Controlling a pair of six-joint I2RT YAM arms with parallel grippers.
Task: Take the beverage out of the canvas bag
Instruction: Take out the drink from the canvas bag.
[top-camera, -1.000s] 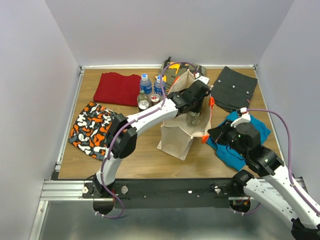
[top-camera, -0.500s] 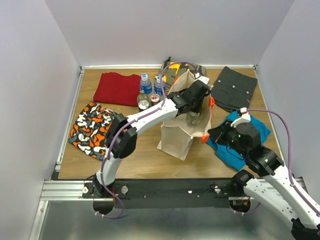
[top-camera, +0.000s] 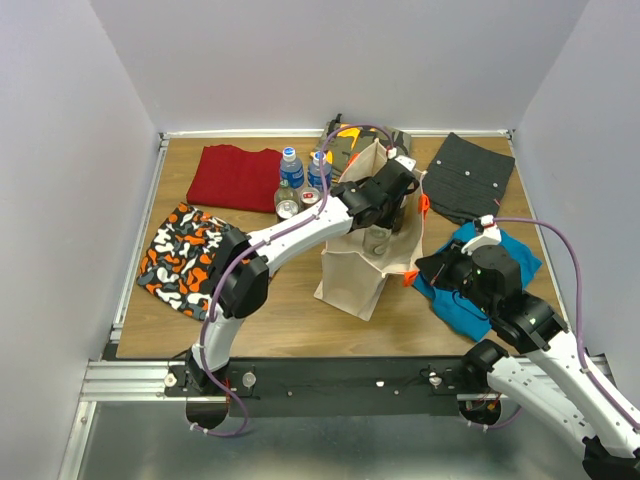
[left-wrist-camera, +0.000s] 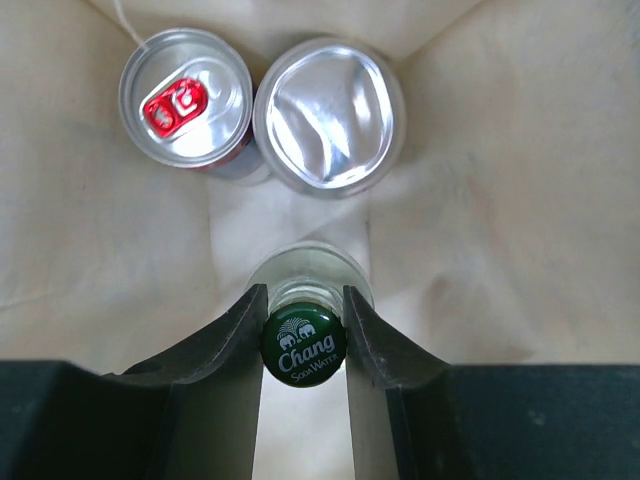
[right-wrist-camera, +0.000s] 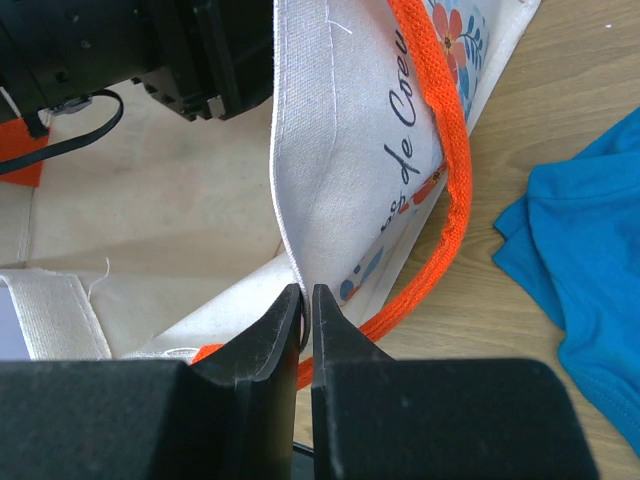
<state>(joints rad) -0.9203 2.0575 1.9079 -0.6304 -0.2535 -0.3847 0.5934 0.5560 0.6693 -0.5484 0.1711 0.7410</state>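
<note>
Left wrist view: the left gripper (left-wrist-camera: 304, 305) looks straight down into the canvas bag (left-wrist-camera: 500, 200). Its two jaws are clamped on the neck of a bottle (left-wrist-camera: 303, 347) with a green "Chang Soda Water" cap, one jaw on each side just under the cap. Beyond the jaw tips, two cans stand side by side and touching on the bag's floor: a red-tabbed can (left-wrist-camera: 185, 105) ahead to the left and a plain silver-ended can (left-wrist-camera: 330, 115) straight ahead.

Right wrist view: the right gripper (right-wrist-camera: 305, 300) has its jaws pinched together on the thin top edge of the bag's wall. An orange handle (right-wrist-camera: 455, 170) loops just right of the jaws. Further right, a blue cloth (right-wrist-camera: 585, 250) lies on the wooden table (right-wrist-camera: 530, 90).

Top external view: the bag stands upright mid-table, with the left jaws down in its mouth and the right jaws at its near right rim. The bottle is inside the bag; whether it has left the floor is hard to tell from here. To the left of the left jaws lie a red cloth (top-camera: 235, 178) and two water bottles (top-camera: 291, 168).
</note>
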